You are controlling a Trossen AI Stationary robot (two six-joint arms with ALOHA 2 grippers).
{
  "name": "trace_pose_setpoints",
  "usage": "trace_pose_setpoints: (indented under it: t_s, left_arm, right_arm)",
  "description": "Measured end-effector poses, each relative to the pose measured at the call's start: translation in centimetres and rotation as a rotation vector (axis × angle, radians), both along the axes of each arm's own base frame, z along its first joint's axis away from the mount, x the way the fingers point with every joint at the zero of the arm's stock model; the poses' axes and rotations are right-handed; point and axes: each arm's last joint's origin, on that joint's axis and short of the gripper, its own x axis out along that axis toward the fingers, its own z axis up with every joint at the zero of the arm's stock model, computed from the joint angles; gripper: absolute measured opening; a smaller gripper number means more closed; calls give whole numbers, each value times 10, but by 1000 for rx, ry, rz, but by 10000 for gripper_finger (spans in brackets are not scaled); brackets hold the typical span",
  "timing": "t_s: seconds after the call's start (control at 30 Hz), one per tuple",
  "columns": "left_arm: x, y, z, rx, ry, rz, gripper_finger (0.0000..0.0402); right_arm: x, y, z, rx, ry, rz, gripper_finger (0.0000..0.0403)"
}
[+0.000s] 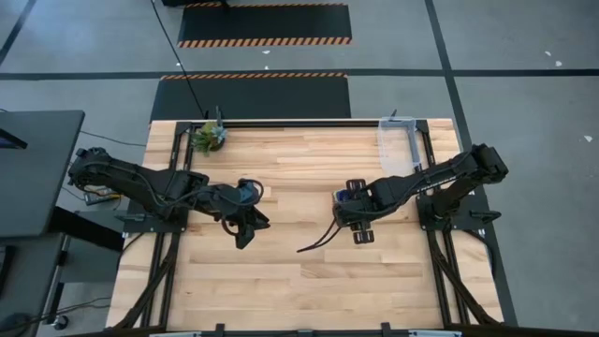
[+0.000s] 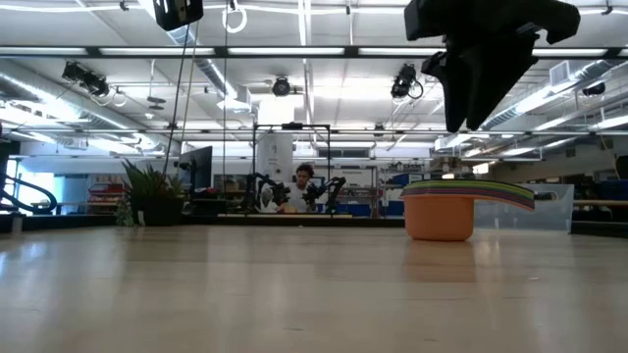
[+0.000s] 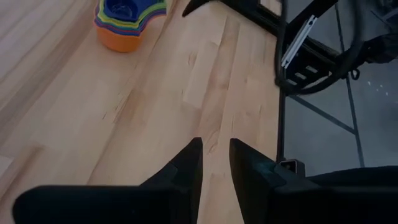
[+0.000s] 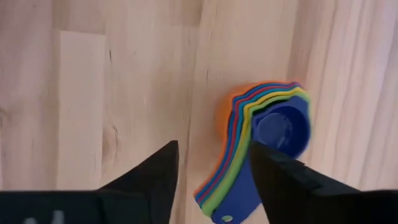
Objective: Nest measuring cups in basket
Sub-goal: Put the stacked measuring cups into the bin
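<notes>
The measuring cups [image 4: 267, 134] sit nested in one stack on the bare wooden table, right of its middle. The orange cup [image 2: 439, 221] is at the bottom, resting on its base, and the dark blue one is innermost. Their handles fan out to one side. My right gripper [image 4: 213, 149] hangs open just above the stack and clear of it, pointing steeply down [image 2: 481, 98]. My left gripper [image 3: 215, 144] hovers open over the table left of the middle [image 1: 245, 234], with nothing between its fingers. The clear basket [image 1: 398, 140] stands at the far right corner.
A small potted plant [image 1: 210, 137] stands at the far left of the table. Bare wood lies between the two arms and along the near edge. In the low view, the basket [image 2: 549, 208] shows behind the cup stack. A person sits far off in the room.
</notes>
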Motion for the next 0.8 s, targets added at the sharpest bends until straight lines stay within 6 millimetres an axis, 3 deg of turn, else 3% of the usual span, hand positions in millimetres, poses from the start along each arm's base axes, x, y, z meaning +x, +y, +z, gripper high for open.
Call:
trace_pose_setpoints:
  t_s: [0.33,0.8]
  left_arm:
    - [2,-1,3,-9,-34,-1,87]
    - [3,-1,4,-12,-47,-1,87]
  right_arm:
    - [-10,10,-31,-13,42,65,235]
    - [-12,13,-33,-22,52,113,233]
